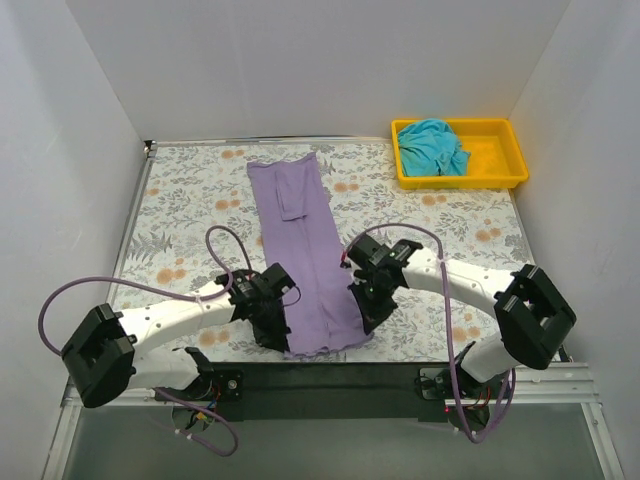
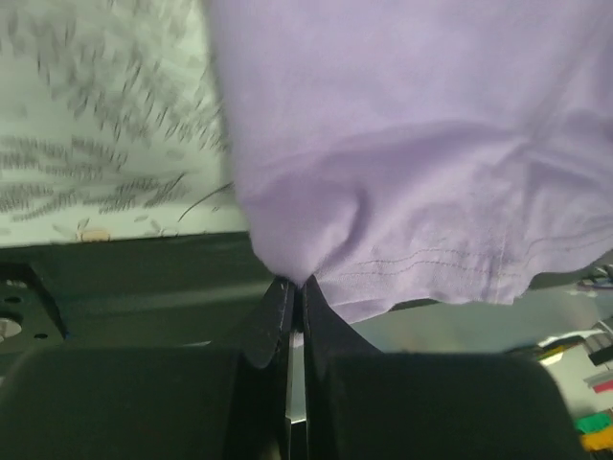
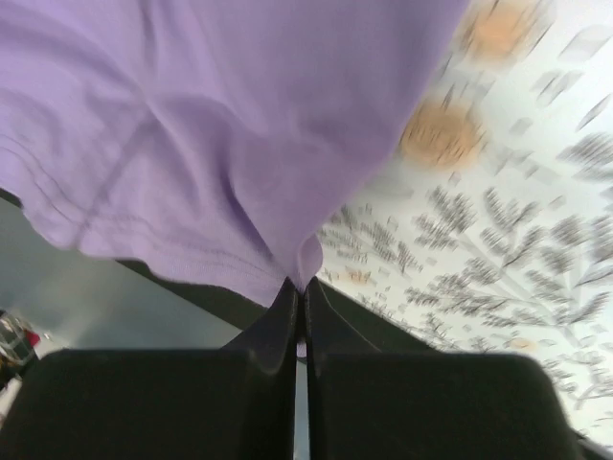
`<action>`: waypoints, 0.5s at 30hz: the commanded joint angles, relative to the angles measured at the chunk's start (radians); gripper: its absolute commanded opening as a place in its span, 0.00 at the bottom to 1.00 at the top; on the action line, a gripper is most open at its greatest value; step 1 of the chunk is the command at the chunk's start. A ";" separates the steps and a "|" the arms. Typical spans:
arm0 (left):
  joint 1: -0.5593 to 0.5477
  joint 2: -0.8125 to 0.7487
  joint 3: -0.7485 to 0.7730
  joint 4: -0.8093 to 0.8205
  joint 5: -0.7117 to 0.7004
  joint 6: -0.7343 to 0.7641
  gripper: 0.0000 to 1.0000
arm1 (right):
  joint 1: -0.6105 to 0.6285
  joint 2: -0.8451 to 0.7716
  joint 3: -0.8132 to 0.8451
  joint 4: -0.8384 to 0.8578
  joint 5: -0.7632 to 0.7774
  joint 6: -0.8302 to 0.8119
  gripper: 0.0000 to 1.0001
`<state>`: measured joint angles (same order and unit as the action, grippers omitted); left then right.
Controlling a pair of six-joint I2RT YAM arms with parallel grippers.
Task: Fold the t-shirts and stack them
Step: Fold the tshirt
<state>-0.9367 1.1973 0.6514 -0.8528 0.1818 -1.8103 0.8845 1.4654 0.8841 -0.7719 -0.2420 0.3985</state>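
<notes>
The lavender-purple t-shirt [image 1: 303,250] lies as a long narrow strip down the middle of the table, sleeves folded in. My left gripper [image 1: 277,338] is shut on its near left hem corner [image 2: 297,273]. My right gripper [image 1: 367,322] is shut on its near right hem corner [image 3: 308,264]. Both corners are lifted a little off the table. The teal-turquoise t-shirt [image 1: 433,146] lies crumpled in the yellow tray [image 1: 498,160] at the back right.
The flower-patterned cloth [image 1: 190,220] covers the table. A black strip [image 1: 330,378] runs along the near edge between the arm bases. White walls close in the left, right and back sides.
</notes>
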 commanded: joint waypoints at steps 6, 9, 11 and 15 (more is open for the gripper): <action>0.344 0.201 0.244 0.018 -0.117 0.333 0.00 | -0.134 0.208 0.415 -0.083 0.200 -0.164 0.01; 0.426 0.283 0.364 0.031 -0.203 0.404 0.00 | -0.163 0.297 0.588 -0.069 0.237 -0.214 0.01; 0.467 0.312 0.434 0.047 -0.248 0.431 0.00 | -0.174 0.341 0.692 -0.056 0.282 -0.243 0.01; 0.522 0.364 0.502 0.132 -0.324 0.495 0.00 | -0.199 0.447 0.799 -0.012 0.308 -0.277 0.01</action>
<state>-0.4477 1.5536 1.0962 -0.7837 -0.0334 -1.4105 0.7021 1.8679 1.6054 -0.8093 0.0013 0.1818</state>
